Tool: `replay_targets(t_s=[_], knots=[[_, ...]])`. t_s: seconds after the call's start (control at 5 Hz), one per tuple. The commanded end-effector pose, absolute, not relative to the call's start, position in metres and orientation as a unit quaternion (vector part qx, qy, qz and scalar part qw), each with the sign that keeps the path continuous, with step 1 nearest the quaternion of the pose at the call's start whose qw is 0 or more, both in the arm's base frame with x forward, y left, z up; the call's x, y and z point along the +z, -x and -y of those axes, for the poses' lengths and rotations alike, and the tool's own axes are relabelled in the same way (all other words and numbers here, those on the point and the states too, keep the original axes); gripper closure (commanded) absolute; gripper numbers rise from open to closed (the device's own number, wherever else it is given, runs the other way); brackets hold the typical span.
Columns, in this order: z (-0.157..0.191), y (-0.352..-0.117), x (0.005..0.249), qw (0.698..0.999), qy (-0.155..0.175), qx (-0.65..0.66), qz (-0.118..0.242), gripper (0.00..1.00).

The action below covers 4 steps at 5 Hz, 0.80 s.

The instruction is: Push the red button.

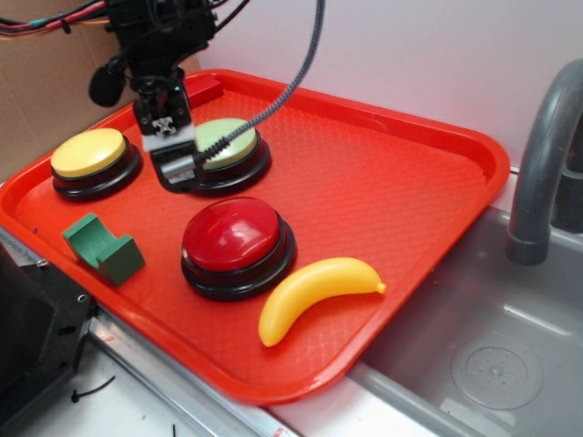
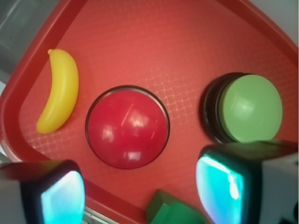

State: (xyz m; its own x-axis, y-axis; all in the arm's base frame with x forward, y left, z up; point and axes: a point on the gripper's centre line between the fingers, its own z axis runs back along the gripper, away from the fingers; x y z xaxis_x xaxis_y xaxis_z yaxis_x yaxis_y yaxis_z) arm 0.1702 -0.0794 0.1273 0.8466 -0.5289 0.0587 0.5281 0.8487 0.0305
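Your pincer (image 1: 175,162) hangs above the tray (image 1: 401,182), near its back left corner, just left of the green button (image 1: 228,146) and overlapping its left edge in the exterior view. In the wrist view its two fingers (image 2: 51,196) stand wide apart with nothing between them; the gap looks straight down at the tray.

You find the red button (image 1: 235,238) in the middle of the tray, toward the front edge, clear of the pincer and not touched by it. In the wrist view its red dome (image 2: 127,127) sits between and just ahead of the two fingers.

To its left, near the tray's left edge, lies a green block (image 1: 102,248). The yellow button (image 1: 91,157) sits behind that block, beside the green one. A banana (image 1: 310,293) lies near the front right edge, just beside the red button.

A grey sink (image 1: 492,355) adjoins the tray on the right.
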Motion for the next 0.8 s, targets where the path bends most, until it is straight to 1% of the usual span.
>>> replay_targets(t_s=[0.0, 0.2, 0.6], knots=[[0.088, -0.173, 0.154, 0.959, -0.004, -0.275, 0.064, 0.00], [0.088, -0.171, 0.160, 0.960, -0.007, -0.272, 0.064, 0.00], [0.091, -0.166, 0.179, 0.961, -0.019, -0.264, 0.079, 0.00]])
